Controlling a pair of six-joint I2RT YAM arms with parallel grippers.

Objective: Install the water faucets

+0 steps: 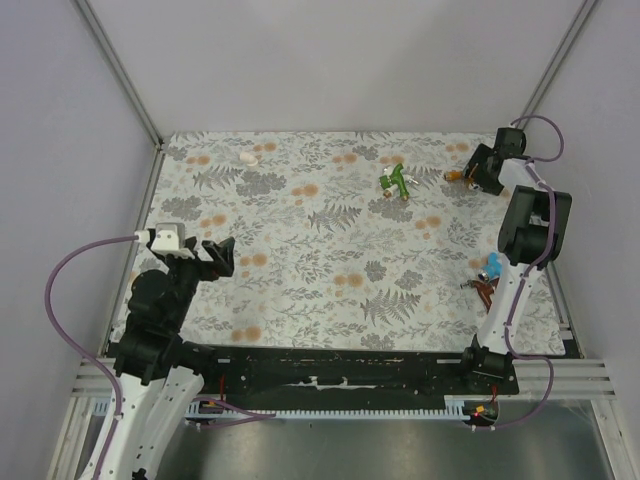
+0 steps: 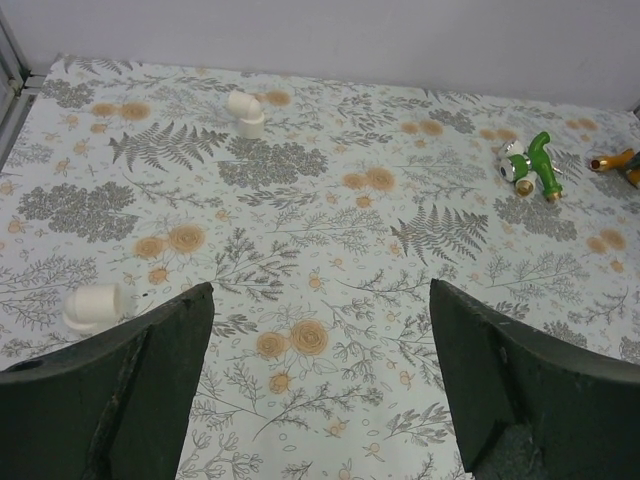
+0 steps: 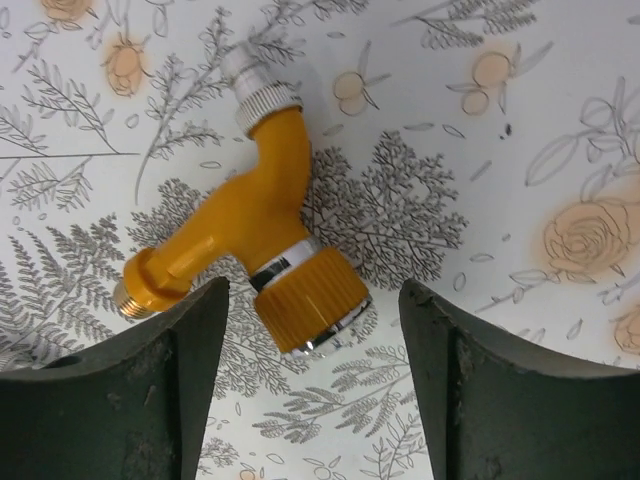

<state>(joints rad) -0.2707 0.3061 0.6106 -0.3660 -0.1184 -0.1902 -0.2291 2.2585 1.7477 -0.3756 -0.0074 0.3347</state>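
Observation:
The orange water faucet (image 3: pixel 250 225) lies flat on the flowered table cloth, near the far right corner (image 1: pixel 455 174). My right gripper (image 3: pixel 312 290) hangs over it, open. Its fingers (image 3: pixel 180 370) straddle the ribbed orange cap with a gap on each side. A green faucet (image 1: pixel 396 181) lies at the far middle and also shows in the left wrist view (image 2: pixel 530 165). A blue faucet (image 1: pixel 493 265) and a dark red one (image 1: pixel 485 287) lie beside the right arm. My left gripper (image 1: pixel 222 250) hovers open over the left of the table with nothing between its fingers (image 2: pixel 320 290).
A white elbow fitting (image 1: pixel 247 156) lies at the far left, which the left wrist view shows as well (image 2: pixel 246 113). Another white fitting (image 2: pixel 92 307) sits just left of my left fingers. Grey walls and metal rails (image 1: pixel 120 70) enclose the table.

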